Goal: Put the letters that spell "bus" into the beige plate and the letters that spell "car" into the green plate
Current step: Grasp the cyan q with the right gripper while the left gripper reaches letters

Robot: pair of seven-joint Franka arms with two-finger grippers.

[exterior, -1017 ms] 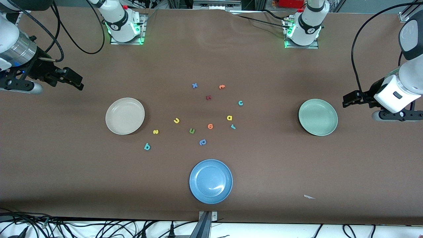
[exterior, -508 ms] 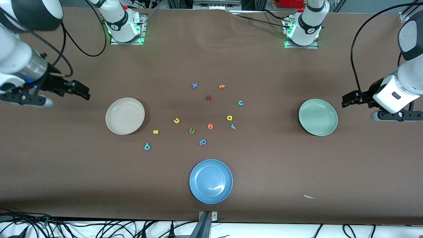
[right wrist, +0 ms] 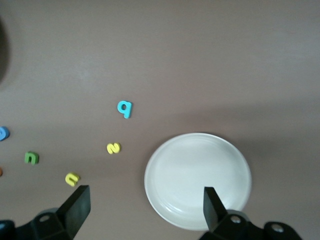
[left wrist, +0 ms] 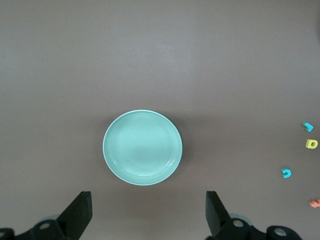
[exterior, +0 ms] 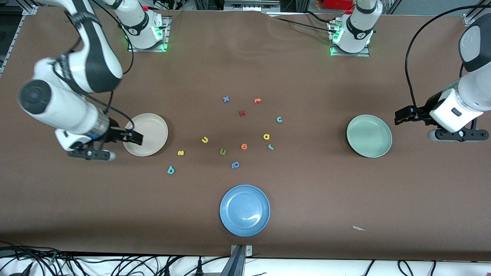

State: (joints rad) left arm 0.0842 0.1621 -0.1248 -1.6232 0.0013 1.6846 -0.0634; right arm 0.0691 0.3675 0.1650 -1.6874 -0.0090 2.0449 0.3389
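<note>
The beige plate (exterior: 145,134) sits toward the right arm's end, the green plate (exterior: 369,135) toward the left arm's end, letters (exterior: 230,134) between them, the blue plate (exterior: 244,210) nearest the front camera.

The only readable signs are the loose foam letters on the brown table (exterior: 345,199), mid-frame in the front view: a blue x (exterior: 226,99), an orange t (exterior: 257,101), a teal c (exterior: 279,119), a yellow a (exterior: 266,137) and a teal r (exterior: 271,147). Lower and toward the frame's left lie a yellow u (exterior: 205,140), a yellow s (exterior: 181,153), a teal b (exterior: 171,170), a green u-shape (exterior: 223,152) and a blue p-shape (exterior: 235,165). The dark red letter (exterior: 242,113) and a second orange one (exterior: 244,146) cannot be read.
</note>
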